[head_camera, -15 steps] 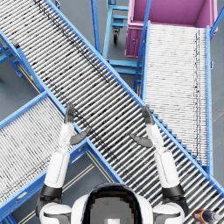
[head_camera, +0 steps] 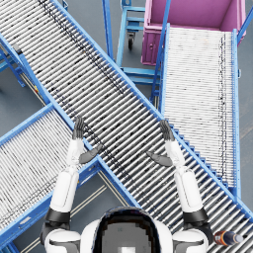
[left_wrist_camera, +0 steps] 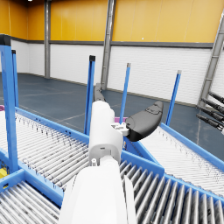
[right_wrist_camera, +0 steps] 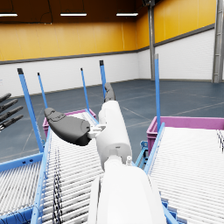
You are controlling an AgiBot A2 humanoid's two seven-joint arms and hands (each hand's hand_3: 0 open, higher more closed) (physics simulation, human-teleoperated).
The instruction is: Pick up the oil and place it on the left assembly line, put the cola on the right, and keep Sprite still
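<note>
no readable text, labels, brands or numbers show in any view.

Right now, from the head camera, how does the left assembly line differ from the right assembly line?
The right assembly line runs straight up the picture, while the left assembly line slants toward the lower left and is cut off by the edge. The right assembly line ends at a pink bin; no bin shows at the left assembly line. Both are blue-framed roller beds flanking the long diagonal conveyor.
</note>
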